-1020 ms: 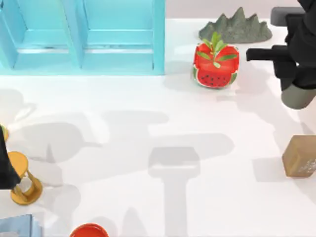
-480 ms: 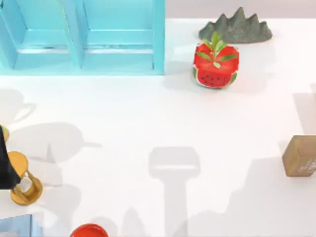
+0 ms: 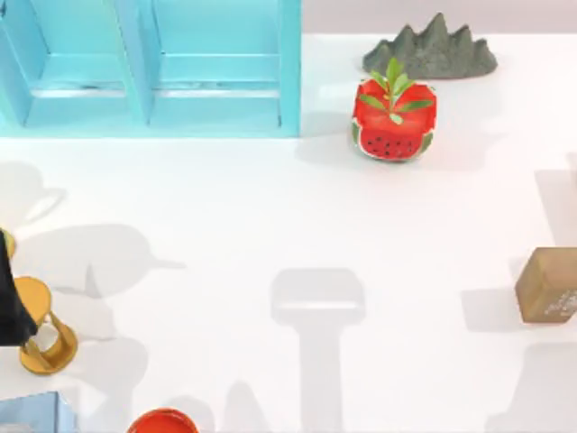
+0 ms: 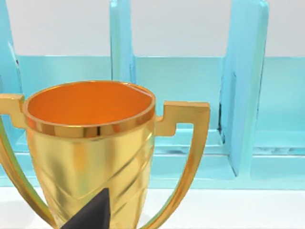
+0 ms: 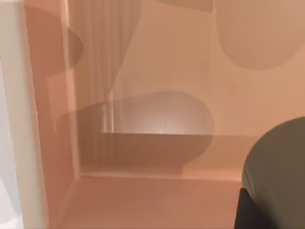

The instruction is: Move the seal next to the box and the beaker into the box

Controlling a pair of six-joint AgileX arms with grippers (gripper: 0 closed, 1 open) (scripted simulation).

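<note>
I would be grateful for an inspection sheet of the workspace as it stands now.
Surface: white table, with shadows across its middle.
Job's things: seal upright at the table's right edge; beaker close under the right wrist camera, over the floor of the box.
Clutter: blue rack at the back left, grey rock, watermelon pot, gold trophy before the rack, red bowl at the front edge.
Grippers: left gripper just before the trophy; right gripper beside the beaker, over the box.
Cables: nothing seen.
Surroundings: nothing seen.
</note>
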